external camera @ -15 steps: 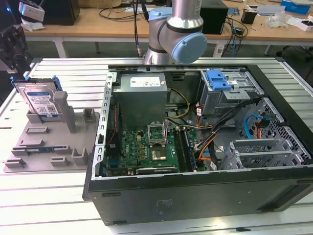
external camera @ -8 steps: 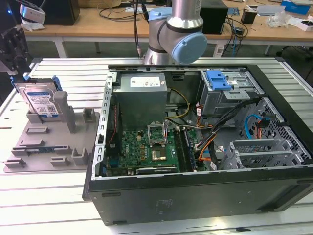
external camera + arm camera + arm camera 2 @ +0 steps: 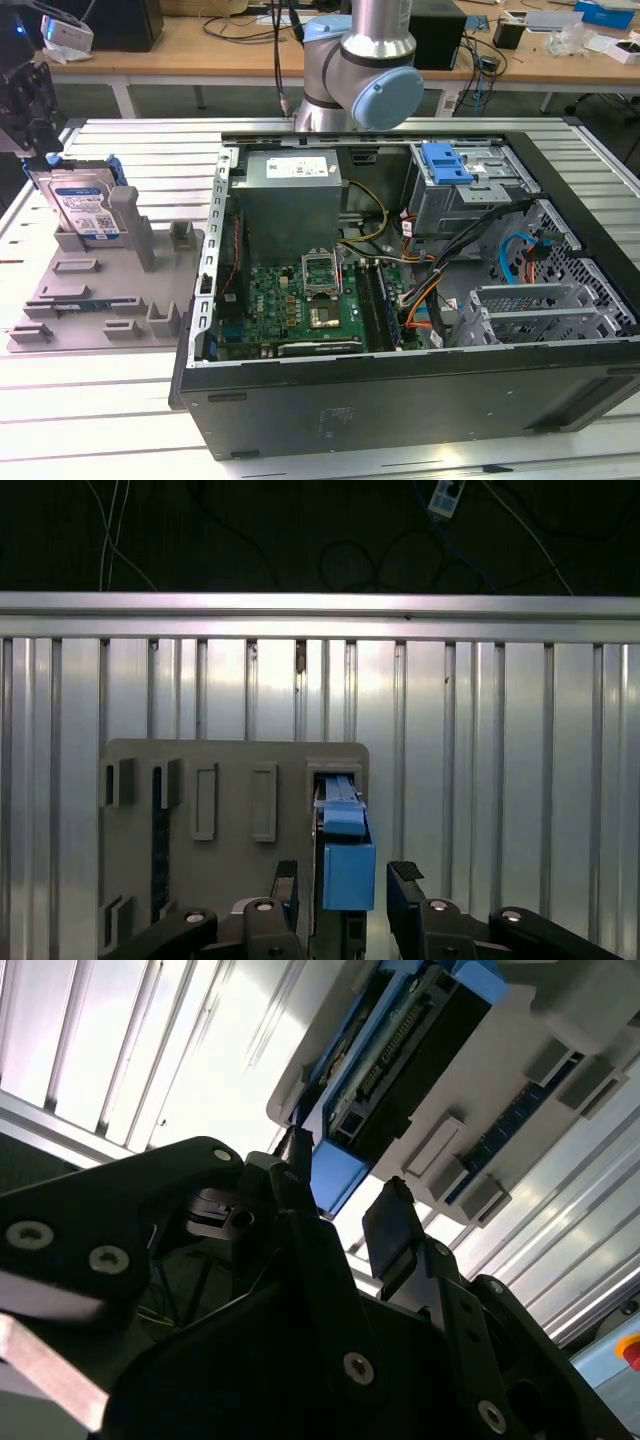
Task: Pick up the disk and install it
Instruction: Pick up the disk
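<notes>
Gripper (image 3: 345, 872) open, fingers astride disk (image 3: 349, 852). Disk upright in grey fixture (image 3: 95, 300), approx. 9 o'clock from PC case (image 3: 400, 410), exterior view.

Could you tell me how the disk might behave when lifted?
The disk looks rigid and metallic, unlikely to flex. Standing on edge in the grey holder, it may tip once freed. Its smooth blue bracket could slip in the gripper.

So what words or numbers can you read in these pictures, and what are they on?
Label on the disk: white and blue, with barcodes, print too small to read.
Label on the grey power-supply box: too small to read.
So there is no text I can quote.
</notes>
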Available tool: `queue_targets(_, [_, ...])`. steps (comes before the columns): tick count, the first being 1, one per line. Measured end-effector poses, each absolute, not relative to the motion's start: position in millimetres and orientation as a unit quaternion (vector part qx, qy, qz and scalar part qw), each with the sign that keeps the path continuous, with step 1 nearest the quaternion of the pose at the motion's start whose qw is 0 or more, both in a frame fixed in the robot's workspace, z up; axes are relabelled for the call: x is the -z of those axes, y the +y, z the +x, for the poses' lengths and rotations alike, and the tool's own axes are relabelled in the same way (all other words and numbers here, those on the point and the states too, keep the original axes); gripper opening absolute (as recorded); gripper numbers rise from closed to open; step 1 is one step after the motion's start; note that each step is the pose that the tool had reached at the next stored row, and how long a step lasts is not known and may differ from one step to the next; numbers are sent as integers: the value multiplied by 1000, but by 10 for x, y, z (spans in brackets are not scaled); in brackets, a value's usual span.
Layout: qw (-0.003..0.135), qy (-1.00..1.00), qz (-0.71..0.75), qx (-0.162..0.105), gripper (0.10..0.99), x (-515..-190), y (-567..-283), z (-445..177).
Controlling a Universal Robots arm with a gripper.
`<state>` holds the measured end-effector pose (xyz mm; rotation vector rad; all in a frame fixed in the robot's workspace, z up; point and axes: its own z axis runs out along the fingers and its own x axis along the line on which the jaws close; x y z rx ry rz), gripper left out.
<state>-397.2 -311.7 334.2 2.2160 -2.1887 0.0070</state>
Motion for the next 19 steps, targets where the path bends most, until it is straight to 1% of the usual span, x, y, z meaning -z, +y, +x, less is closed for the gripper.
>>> queue_targets(19, [14, -705, 709, -2, 482, -3187, -3140, -3944])
